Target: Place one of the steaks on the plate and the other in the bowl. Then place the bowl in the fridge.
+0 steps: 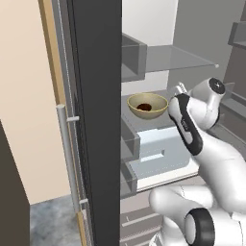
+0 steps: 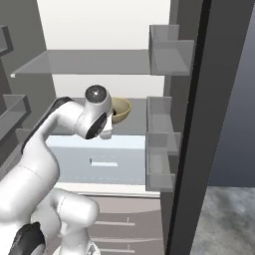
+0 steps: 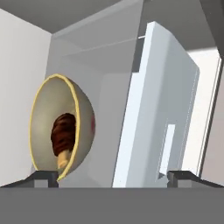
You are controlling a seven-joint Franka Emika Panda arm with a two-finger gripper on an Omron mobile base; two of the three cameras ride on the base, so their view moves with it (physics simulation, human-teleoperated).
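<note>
You had the fridge [image 1: 96,120] open at this moment, and your arm reached into it from the front. The bowl [image 1: 147,105] stood on a grey shelf [image 1: 158,124] in the middle of the fridge, upright, near the middle of the compartment's width. In the left base view you could see one steak [image 1: 143,106], the dark reddish-brown one, lying at the bottom of the bowl. In the right base view the bowl [image 2: 121,110] was half hidden behind the wrist of the arm, so only its right part showed.

In the hand view the picture was rolled to the side: the bowl [image 3: 59,133] appeared on the left with its mouth turned to the left, and the steak [image 3: 64,135] inside showed its yellowish end lower down. The gripper [image 3: 112,177] stood wide open, with the two dark fingertips [image 3: 43,176] far apart at the bottom corners, and nothing was between them. The bowl was free of both fingers, a little ahead of the left one.

Below the shelf was a pale blue-white drawer [image 1: 158,149], closed. Above the bowl was a glass shelf [image 1: 175,58]. The door bins [image 2: 162,144] were on both the left and the right.
</note>
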